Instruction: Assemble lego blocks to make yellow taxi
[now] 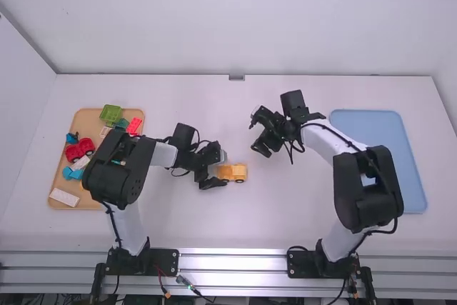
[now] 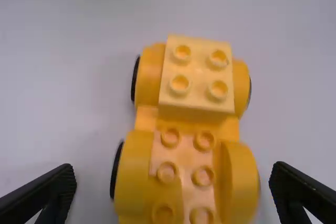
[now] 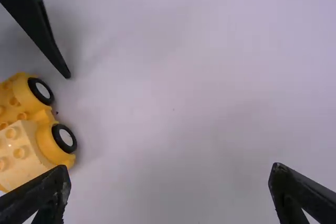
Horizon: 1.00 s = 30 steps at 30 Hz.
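On the table, our yellow car has its wheels and 1 paler block; probably we've more to add. Our left gripper and right gripper have fingers spread.

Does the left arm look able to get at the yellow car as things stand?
Probably yes: the left fingers are open toward either side of the yellow car, nothing lies between, and the right fingers hang off to one side, seemingly out of the way.
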Each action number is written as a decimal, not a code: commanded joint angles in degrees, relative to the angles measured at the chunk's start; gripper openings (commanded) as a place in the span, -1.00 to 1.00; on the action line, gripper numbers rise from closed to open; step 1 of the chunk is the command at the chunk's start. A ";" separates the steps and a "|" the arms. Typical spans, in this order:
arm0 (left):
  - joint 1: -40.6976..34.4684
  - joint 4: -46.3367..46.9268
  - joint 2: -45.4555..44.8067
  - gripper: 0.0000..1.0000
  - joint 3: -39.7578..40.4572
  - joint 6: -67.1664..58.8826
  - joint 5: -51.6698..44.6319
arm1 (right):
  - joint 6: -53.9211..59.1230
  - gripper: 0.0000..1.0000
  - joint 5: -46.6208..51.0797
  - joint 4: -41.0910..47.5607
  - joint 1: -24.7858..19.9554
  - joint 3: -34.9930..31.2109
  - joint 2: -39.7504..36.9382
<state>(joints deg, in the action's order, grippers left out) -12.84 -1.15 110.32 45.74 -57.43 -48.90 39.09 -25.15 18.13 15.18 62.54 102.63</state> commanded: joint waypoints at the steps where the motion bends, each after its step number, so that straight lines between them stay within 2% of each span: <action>1: 1.77 3.93 -3.87 0.98 2.19 -3.15 0.55 | -0.31 0.98 -0.42 0.20 0.09 0.44 -0.42; 5: 4.72 15.19 -8.66 0.97 6.19 -5.42 1.70 | -0.31 0.98 -0.24 -0.15 0.07 0.44 -0.42; 10: 9.22 31.01 -14.51 0.98 13.60 -4.55 9.81 | -0.35 0.97 3.04 -0.13 0.09 0.44 -0.42; 14: 12.90 38.29 -17.42 0.98 19.34 4.52 14.40 | -1.95 0.98 5.27 -1.29 -0.09 0.44 -0.42; 17: 16.37 41.07 -18.56 0.98 23.93 14.80 20.74 | -4.83 0.97 8.04 -3.76 -1.55 0.44 -0.42; 21: 19.45 40.98 -18.53 0.98 26.45 22.14 27.85 | -4.83 0.98 8.46 -5.73 -3.78 0.44 -0.42; 22: 20.74 40.98 -18.53 0.98 27.04 26.25 32.13 | -4.81 0.97 8.04 -6.51 -5.03 0.46 -0.42; 24: 21.51 40.76 -18.51 0.98 27.08 28.59 35.01 | -4.85 0.98 7.80 -7.06 -6.03 0.46 -0.42; 27: 23.93 39.71 -18.51 0.98 26.08 33.70 46.31 | -4.83 0.98 6.19 -7.19 -8.41 0.46 -0.42; 30: 24.96 40.11 -18.51 0.98 25.31 34.03 51.43 | -4.85 0.97 5.11 -6.73 -9.49 0.44 -0.42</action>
<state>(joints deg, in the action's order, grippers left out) 11.35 38.39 92.71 72.03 -27.51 -6.48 34.68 -18.35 11.16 6.02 62.54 102.63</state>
